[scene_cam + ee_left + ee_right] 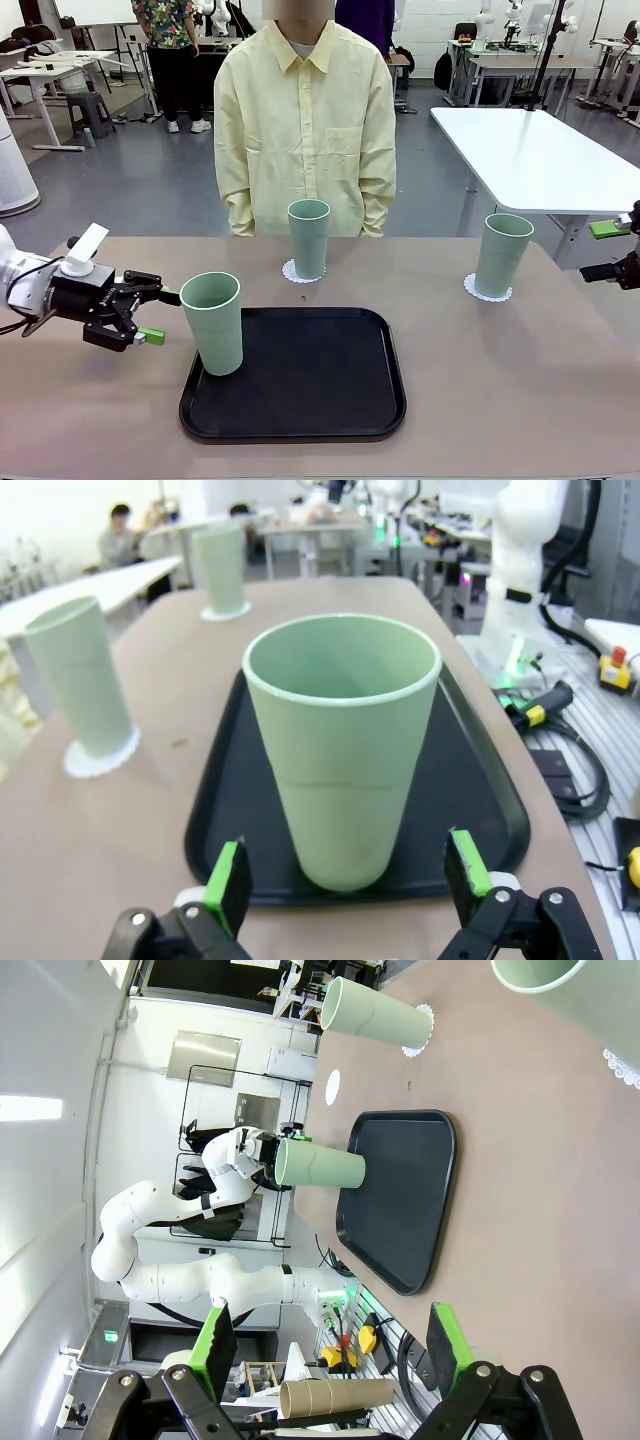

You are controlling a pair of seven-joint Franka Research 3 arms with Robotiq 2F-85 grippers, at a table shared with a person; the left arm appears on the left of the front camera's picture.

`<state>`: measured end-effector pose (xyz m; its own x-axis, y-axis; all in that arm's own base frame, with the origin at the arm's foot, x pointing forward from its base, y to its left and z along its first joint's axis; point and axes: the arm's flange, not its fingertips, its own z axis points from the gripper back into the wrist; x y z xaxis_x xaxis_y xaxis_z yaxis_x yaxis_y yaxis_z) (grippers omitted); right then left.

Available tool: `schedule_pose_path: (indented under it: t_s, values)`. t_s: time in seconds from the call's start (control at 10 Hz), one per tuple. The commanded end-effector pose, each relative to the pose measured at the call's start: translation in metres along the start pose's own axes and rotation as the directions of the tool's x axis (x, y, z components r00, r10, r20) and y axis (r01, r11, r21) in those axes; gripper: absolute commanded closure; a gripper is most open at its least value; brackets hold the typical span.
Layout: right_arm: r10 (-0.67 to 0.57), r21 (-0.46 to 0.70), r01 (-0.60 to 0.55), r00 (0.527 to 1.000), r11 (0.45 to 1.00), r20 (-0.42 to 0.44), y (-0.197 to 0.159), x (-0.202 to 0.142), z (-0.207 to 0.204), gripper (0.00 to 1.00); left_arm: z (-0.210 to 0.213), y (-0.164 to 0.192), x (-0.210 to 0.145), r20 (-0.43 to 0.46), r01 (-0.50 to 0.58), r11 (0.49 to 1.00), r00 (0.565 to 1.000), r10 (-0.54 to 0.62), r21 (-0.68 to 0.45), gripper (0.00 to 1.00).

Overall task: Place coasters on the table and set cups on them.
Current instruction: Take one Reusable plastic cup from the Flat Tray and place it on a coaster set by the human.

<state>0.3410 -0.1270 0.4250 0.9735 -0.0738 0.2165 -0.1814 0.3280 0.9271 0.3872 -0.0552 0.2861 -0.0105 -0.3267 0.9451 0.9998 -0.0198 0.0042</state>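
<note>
While both grippers gape wide, left gripper (158, 315) flanks the tray's cup (213, 322).

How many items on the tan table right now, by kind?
Cups: 3, one on the tray, one at far centre, one at far right
Coasters: 3, under the centre cup, under the right cup, one bare at the table's far left
Black tray: 1
Total: 7
</note>
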Motion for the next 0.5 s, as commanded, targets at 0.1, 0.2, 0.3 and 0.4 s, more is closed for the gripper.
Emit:
schedule_pose_path:
  t_s: [0.1,0.2,0.3,0.4]
  values:
    - [0.008,0.014,-0.008,1.000,1.000,0.005,0.002,-0.002,0.000,0.00,-0.016,0.009,-0.012,0.026,0.015,1.000,1.000,-0.015,-0.004,0.00]
    - [0.008,0.014,-0.008,1.000,1.000,0.005,0.002,-0.002,0.000,0.00,-0.022,0.012,-0.015,0.023,0.013,1.000,1.000,-0.013,-0.014,0.00]
    - [0.008,0.014,-0.008,1.000,1.000,0.005,0.002,-0.002,0.000,0.00,-0.027,0.014,-0.017,0.026,0.017,1.000,1.000,-0.016,-0.020,0.00]
    - [0.008,0.014,-0.008,1.000,1.000,0.005,0.002,-0.002,0.000,0.00,-0.031,0.016,-0.018,0.032,0.023,0.999,0.999,-0.022,-0.024,0.00]
